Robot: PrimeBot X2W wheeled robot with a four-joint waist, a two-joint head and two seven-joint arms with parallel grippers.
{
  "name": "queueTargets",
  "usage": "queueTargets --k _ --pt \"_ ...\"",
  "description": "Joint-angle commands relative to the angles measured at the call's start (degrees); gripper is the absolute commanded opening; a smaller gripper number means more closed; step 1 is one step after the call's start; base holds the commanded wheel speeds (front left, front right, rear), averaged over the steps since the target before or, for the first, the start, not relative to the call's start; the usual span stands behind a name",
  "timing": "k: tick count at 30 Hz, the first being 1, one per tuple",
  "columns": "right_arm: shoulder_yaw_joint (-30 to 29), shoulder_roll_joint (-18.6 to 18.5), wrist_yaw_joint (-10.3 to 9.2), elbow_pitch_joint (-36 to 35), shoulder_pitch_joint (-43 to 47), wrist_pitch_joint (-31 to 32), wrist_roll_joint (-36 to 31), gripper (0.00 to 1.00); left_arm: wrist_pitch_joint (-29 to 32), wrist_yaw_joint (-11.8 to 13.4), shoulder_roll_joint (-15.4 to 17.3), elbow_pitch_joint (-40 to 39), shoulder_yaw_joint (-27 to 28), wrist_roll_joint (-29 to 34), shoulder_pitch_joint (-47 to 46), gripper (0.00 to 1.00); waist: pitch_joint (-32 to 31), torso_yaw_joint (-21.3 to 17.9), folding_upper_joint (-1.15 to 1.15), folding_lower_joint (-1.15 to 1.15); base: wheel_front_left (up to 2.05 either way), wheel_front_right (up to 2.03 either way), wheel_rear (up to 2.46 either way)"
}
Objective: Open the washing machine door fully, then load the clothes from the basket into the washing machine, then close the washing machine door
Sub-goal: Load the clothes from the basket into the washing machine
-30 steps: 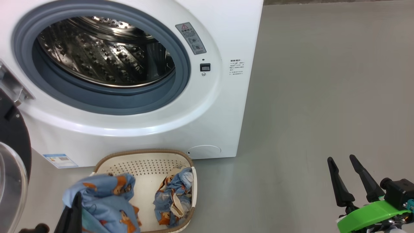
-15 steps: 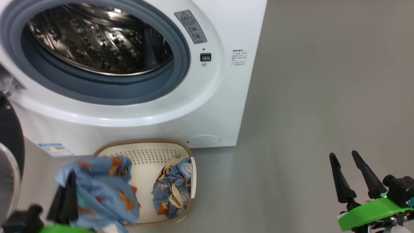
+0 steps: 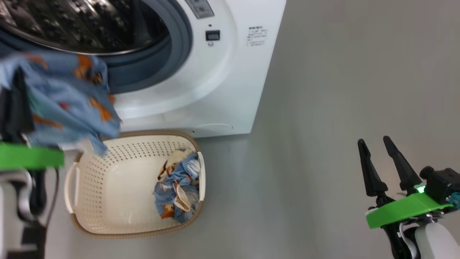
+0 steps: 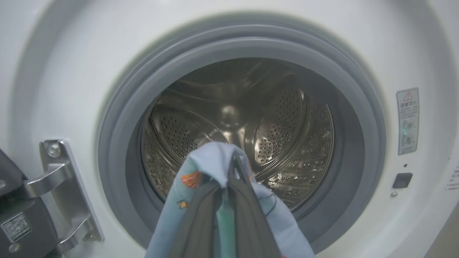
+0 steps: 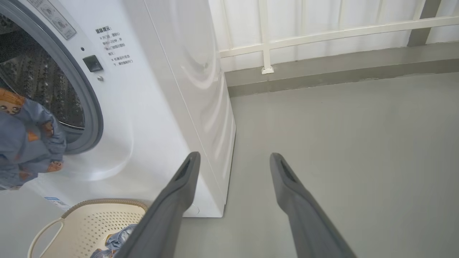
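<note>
One basket [image 3: 111, 194], garment [image 3: 178, 190] inside (second garment [image 3: 68, 93] held)

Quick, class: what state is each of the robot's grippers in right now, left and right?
Left gripper: shut on the blue printed garment.
Right gripper: open, holding nothing.

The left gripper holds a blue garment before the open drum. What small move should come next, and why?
Probably ease the left gripper forward through the grey gasket into the drum: its shut fingers pinch the blue garment, which hangs before the opening, and the drum looks empty.
</note>
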Motion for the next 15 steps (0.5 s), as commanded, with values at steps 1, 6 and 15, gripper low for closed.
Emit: queueTargets --k 1,6,15 --pt "1.7 -0.09 0.09 -1.51 -1.37 -0.28 -0.08 1.0 -0.36 -0.08 2.92 0.72 1.79 -0.45 -5.39 0.0 3.09 -1.82 0.0 0.0 0.0 0.0 0.0" --pt "3.0 0.51 0.09 -1.64 -3.42 -0.28 0.13 1.0 -0.36 -0.08 5.41 8.94 0.54 -0.94 -15.18 0.0 5.75 -3.54 0.0 0.0 0.0 0.0 0.0" --pt "4.69 1.72 0.09 -1.89 -6.19 -0.28 0.53 1.0 -0.36 -0.08 8.52 28.3 -5.14 -3.28 -28.43 0.0 9.57 -6.72 0.0 0.0 0.0 0.0 0.0"
